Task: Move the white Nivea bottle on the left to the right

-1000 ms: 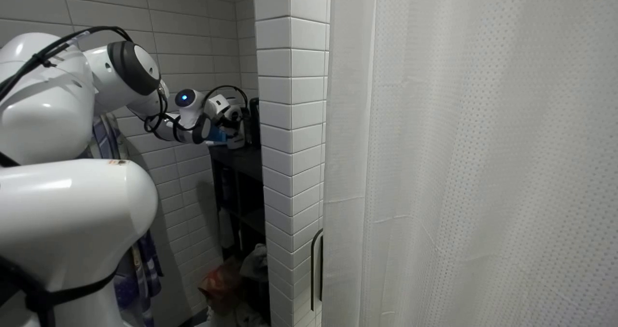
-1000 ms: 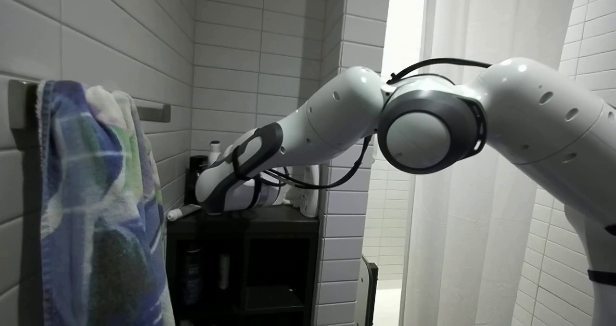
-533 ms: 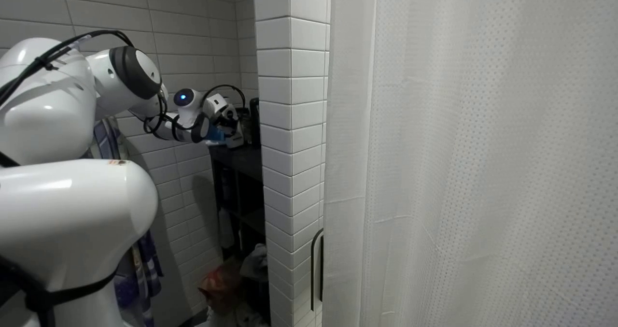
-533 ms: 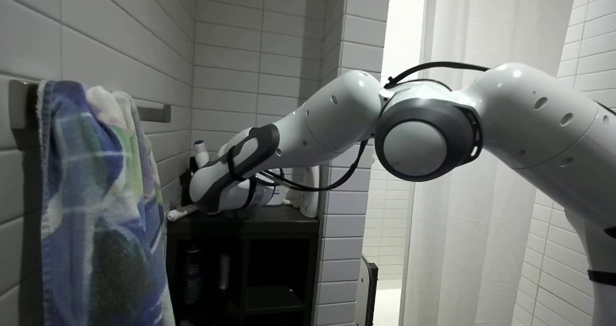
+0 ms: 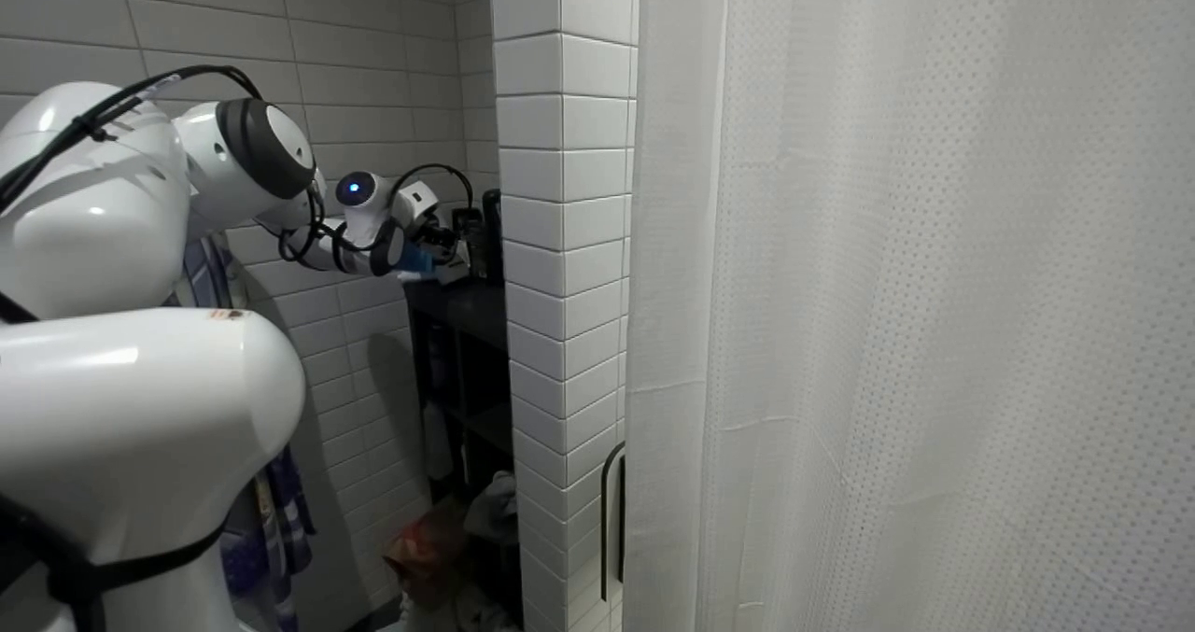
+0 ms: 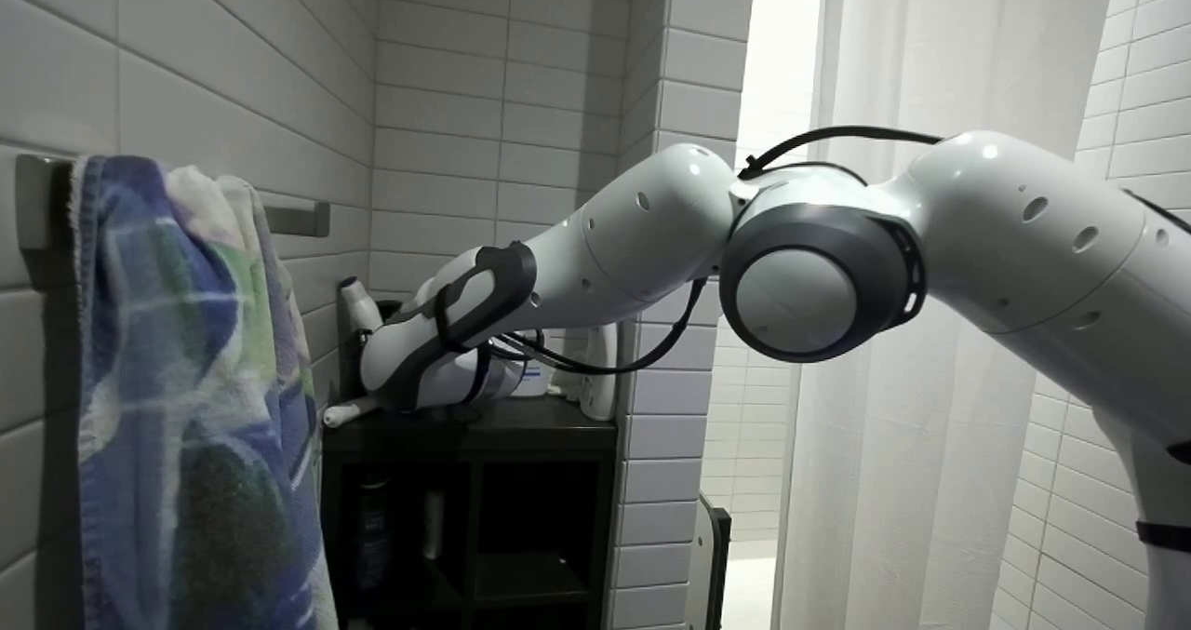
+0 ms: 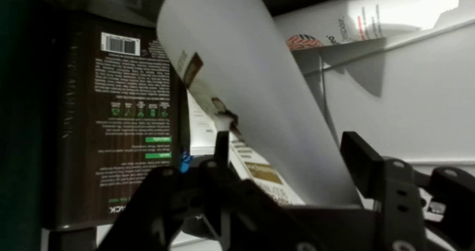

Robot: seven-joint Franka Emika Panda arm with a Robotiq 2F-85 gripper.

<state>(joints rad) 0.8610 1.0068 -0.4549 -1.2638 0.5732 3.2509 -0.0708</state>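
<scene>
In the wrist view, a white tube [image 7: 345, 17] is seen beyond the hand [image 7: 285, 138], a barcoded brown container [image 7: 126, 132] left of it. Well apart from it, a patterned towel [image 6: 200, 379] and a shower curtain [image 5: 887, 287] are hung.

A smooth white bottle [image 7: 256, 91], brown-toned print [image 7: 193, 70] along one side, slants between the parted fingers of the hand [image 7: 287, 145]; in an exterior view its dark cap [image 6: 350, 283] leans toward the tiled wall [image 6: 316, 127], above a dark shelf unit [image 6: 558, 414]; its lower part is hidden there; whether the base touches cannot be told.
</scene>
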